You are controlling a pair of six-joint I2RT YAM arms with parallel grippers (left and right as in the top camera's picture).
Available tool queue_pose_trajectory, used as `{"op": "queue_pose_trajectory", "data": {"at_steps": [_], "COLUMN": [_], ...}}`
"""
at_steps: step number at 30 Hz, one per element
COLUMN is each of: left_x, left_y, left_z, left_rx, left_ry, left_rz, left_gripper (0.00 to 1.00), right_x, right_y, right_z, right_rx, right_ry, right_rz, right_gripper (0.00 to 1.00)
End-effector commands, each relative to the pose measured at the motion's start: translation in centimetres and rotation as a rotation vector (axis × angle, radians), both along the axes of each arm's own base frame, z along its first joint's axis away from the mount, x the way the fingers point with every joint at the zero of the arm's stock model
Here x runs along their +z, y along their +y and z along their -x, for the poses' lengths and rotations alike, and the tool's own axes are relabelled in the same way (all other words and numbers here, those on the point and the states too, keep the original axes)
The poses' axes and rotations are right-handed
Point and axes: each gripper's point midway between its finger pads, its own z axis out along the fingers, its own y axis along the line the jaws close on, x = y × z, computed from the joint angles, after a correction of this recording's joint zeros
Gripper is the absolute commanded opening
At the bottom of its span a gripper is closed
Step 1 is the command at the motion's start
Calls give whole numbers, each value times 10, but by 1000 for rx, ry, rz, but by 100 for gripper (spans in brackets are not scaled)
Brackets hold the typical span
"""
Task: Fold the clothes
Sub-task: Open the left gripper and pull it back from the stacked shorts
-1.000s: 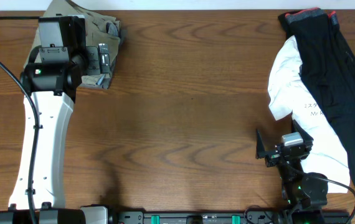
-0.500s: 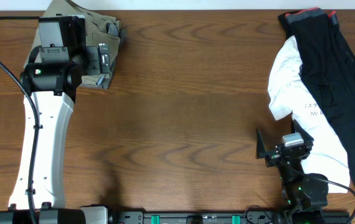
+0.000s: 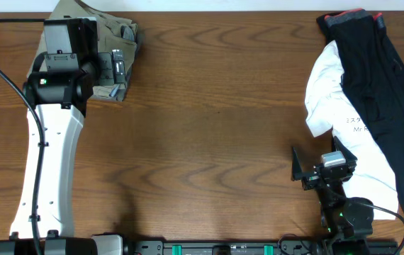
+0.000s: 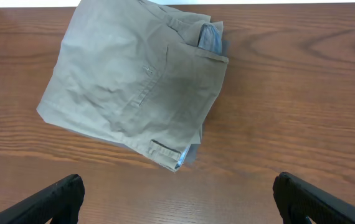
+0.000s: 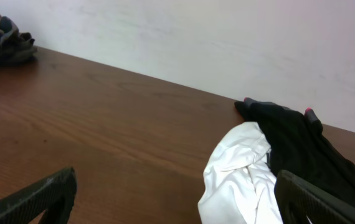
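Observation:
The khaki-olive shorts [image 4: 134, 81] lie folded into a compact bundle at the table's far left corner, pale blue lining showing at the edges. In the overhead view they [image 3: 120, 35] are mostly hidden under my left arm. My left gripper [image 4: 177, 202] is open and empty, held well above and in front of the bundle, not touching it. My right gripper [image 5: 177, 199] is open and empty, low near the table's front right [image 3: 308, 173]. The shorts show small at the far left of the right wrist view [image 5: 0, 40].
A white printed T-shirt [image 3: 344, 120] and a black garment [image 3: 383, 78] lie in a heap along the right edge, also seen in the right wrist view [image 5: 246, 174]. The brown wooden table [image 3: 216, 127] spans the view. A pale wall stands behind.

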Motion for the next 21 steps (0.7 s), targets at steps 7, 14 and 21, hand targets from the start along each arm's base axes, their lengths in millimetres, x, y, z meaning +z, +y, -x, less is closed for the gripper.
{"op": "queue_pose_trajectory", "data": {"at_steps": [7,14,21], "left_x": [-2,-10,-18], "left_y": [0,-28,-37], "left_z": [7,13,27], "left_rx": [6,-84,-112], "left_ry": [29,37,-95], "left_rz": [2,140,181], "left_gripper": [98,98,98], "right_x": [0,0,0], "right_y": [0,0,0], "right_z": [0,0,0], "right_rx": [-5,-5,-5], "right_ry": [0,0,0], "right_rz": [-17,-17,-17], "right_gripper": [99,99,99]}}
